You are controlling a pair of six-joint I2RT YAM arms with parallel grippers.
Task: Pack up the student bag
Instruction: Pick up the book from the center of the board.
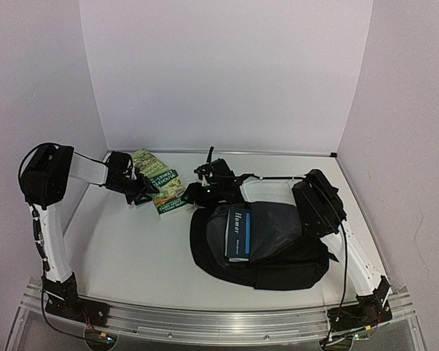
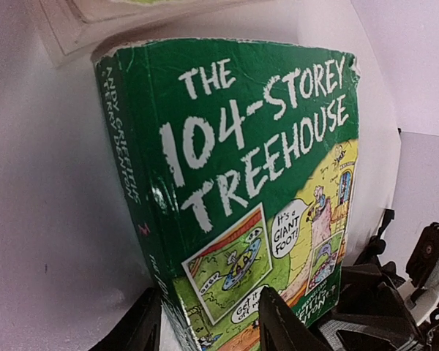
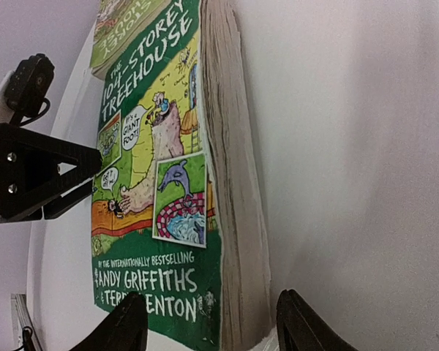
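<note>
Item: student bag (image 1: 278,270), large black soft fabric backpack, flat on the white table (image 1: 124,248) before the right arm, a grey-and-blue "Humor" book (image 1: 238,227) at its mouth. Likely light, limp, collapsing; best held by the opening's rim. The left gripper (image 2: 208,314) and right gripper (image 3: 212,307) each straddle a green paperback (image 2: 263,168); clamped or not, cannot tell.

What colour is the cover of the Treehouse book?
Mainly green with white title letters; the book shows best in left wrist view.
</note>
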